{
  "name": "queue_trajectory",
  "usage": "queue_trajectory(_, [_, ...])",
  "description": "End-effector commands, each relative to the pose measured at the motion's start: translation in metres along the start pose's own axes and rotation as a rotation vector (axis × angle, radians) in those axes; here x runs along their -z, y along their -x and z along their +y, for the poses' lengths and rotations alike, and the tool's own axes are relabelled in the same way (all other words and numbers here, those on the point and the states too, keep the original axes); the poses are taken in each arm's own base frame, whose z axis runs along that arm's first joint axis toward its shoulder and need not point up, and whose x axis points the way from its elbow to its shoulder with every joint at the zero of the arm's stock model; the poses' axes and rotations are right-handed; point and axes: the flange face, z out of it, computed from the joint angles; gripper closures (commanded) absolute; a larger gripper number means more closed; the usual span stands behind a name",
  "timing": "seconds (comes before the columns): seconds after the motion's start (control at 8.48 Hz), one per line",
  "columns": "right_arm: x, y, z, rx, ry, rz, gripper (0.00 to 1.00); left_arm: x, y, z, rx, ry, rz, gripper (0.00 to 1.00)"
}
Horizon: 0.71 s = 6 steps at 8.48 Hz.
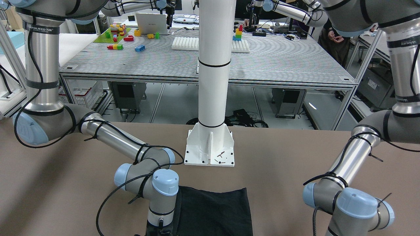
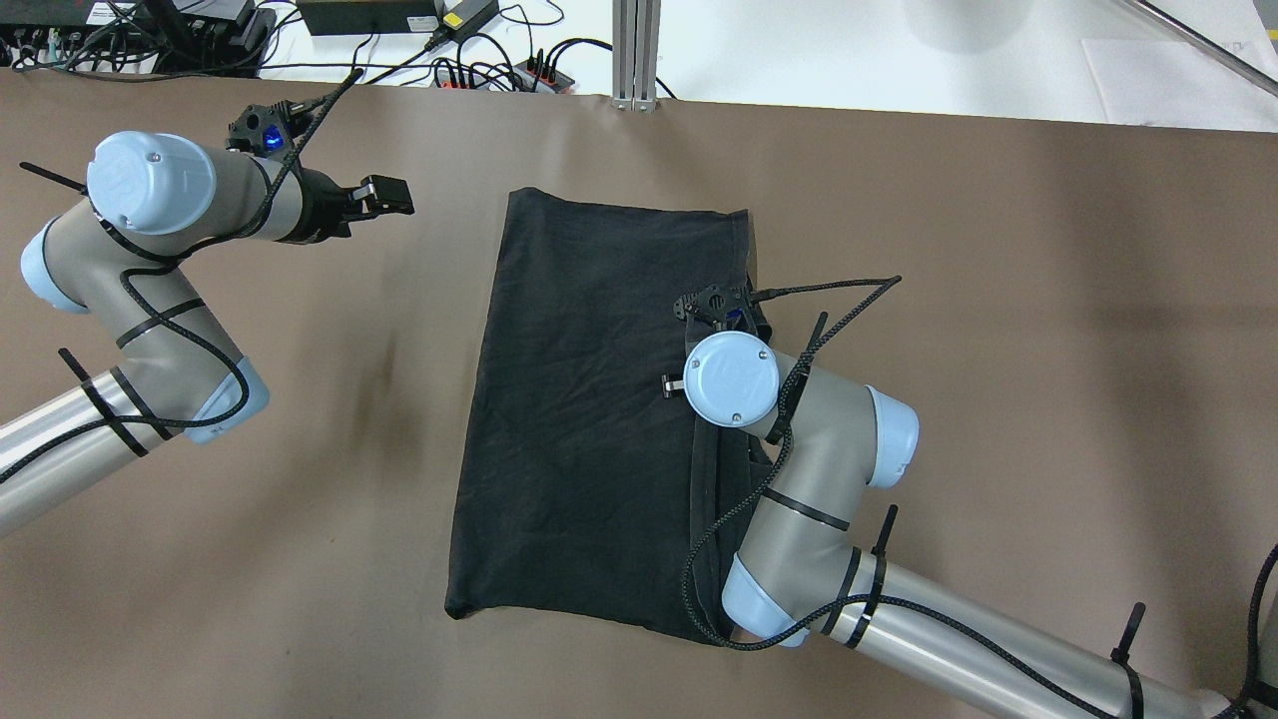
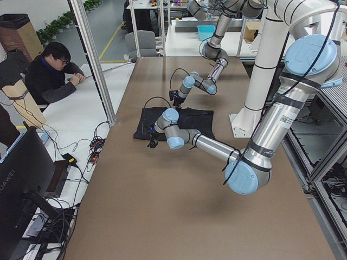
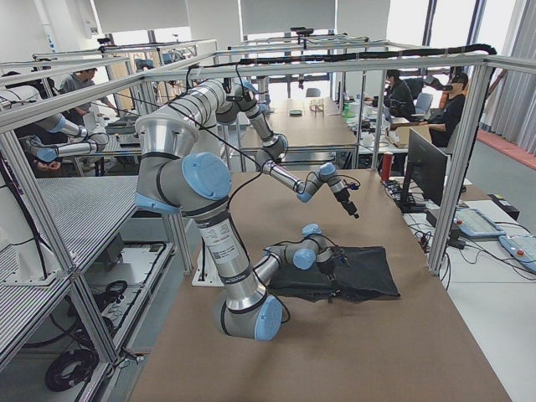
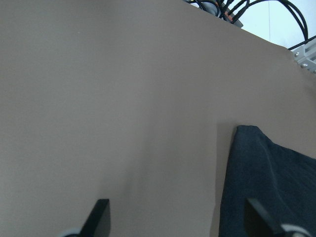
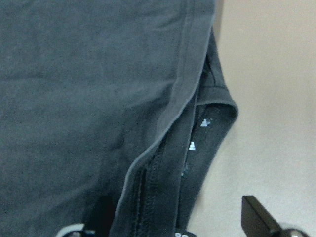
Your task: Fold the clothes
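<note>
One cloth point(image 2: 579, 399) beneath right end effector point(image 6: 180, 217)

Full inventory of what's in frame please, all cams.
cloth: 1, black, flat at table centre
table cover: 1, brown, over the work table
pole: 1, white, bolted at the table's robot side
toy blocks: several, mixed colours, grey table behind the robot
cables: several, black, past the table's far edge
people: a few, dark tops, at nearby desks
left gripper: 1, black, open, over bare cover
right gripper: 1, black, open, over the cloth's hemmed edge
</note>
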Motion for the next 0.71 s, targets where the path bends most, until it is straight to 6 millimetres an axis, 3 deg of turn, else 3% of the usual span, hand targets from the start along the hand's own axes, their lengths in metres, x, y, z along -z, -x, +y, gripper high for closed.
queue_trajectory(0.0, [0.012, -0.047, -0.004, 0.052, -0.013, -0.001, 0.07, 0.001, -0.004, -0.001, 0.002, -0.011, 0.004, 0.05])
queue_trajectory(0.24, [0.014, -0.081, 0.009, 0.089, -0.002, -0.009, 0.07, 0.000, -0.007, 0.002, -0.001, -0.012, 0.007, 0.05])
queue_trajectory(0.35, [0.014, -0.089, 0.016, 0.090, -0.004, -0.013, 0.07, 0.001, -0.007, 0.002, -0.001, -0.012, 0.008, 0.05])
queue_trajectory(0.59, [0.052, -0.081, 0.009, 0.082, -0.028, -0.062, 0.06, 0.001, -0.005, 0.003, -0.001, -0.011, 0.005, 0.05])
